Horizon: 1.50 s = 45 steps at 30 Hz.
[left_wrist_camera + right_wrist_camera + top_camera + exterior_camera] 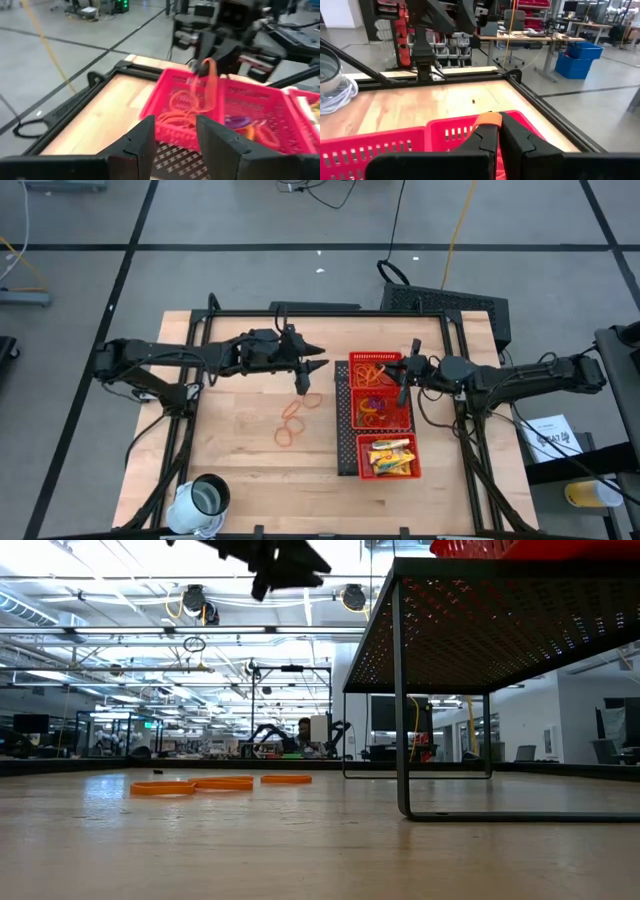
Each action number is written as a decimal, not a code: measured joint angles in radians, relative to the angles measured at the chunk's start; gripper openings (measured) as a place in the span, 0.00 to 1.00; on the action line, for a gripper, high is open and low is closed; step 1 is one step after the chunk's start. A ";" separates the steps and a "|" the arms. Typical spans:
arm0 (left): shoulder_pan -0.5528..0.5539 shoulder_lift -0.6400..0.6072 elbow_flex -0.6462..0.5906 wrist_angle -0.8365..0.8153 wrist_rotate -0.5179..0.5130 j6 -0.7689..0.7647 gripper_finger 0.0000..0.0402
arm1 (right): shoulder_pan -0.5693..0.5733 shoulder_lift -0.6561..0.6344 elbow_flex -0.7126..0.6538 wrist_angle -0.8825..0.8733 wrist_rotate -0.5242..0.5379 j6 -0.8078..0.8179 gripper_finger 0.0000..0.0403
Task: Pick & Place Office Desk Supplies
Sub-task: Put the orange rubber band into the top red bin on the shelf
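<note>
Arms stretched inward: right end effector (403, 381) pinching rubber band (209, 85) above red tray (346, 420); left end effector (305, 384) parted, empty.

The counter (240, 450) is pale wood with visible grain and a smooth matt finish. The tray (385, 470) is red plastic mesh. Rubber bands (292, 420) look thin, orange and matt. The right gripper's fingers (520, 137) are dark matt plastic.

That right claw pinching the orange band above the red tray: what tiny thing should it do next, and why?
Probably lower a little and open. The right claw is shut on an orange rubber band that dangles over the red tray, above the compartment already holding bands, so letting go there should drop it in.
</note>
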<state>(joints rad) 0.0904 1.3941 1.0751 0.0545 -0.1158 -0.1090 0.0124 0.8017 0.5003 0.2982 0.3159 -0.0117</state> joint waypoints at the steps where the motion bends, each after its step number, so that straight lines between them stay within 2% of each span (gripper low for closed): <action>1: 0.006 0.000 -0.010 0.003 -0.001 -0.010 0.38 | 0.000 0.000 0.000 -0.004 0.001 0.000 0.00; 6: 0.024 0.001 -0.048 0.001 0.000 -0.068 0.38 | 0.000 0.000 0.000 -0.006 0.040 -0.008 0.03; 9: 0.028 0.001 -0.053 -0.006 0.000 -0.097 0.38 | 0.000 0.000 0.000 -0.033 0.054 -0.008 0.09; 14: 0.027 0.001 -0.053 -0.012 0.002 -0.103 0.38 | 0.000 -0.004 0.000 -0.126 0.050 0.128 0.29; 19: 0.027 0.001 -0.053 0.001 0.002 -0.099 0.38 | 0.000 -0.035 0.000 -0.145 0.046 0.184 0.51; 24: 0.027 0.001 -0.053 0.001 0.002 -0.103 0.38 | 0.000 -0.066 0.082 -0.286 0.022 0.209 0.64; 28: 0.027 0.001 -0.053 0.002 0.002 -0.104 0.38 | -0.007 -0.030 0.212 -0.475 0.021 0.195 0.67; 35: 0.027 0.001 -0.053 0.003 0.002 -0.115 0.38 | -0.043 0.088 0.345 -0.742 0.022 0.183 0.64; 45: 0.019 0.001 -0.053 -0.034 0.002 -0.118 0.38 | -0.044 0.076 0.362 -0.689 0.020 0.157 0.63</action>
<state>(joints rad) 0.1093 1.3949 1.0222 0.0206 -0.1139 -0.2268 -0.0315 0.8779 0.8623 -0.3911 0.3363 0.1450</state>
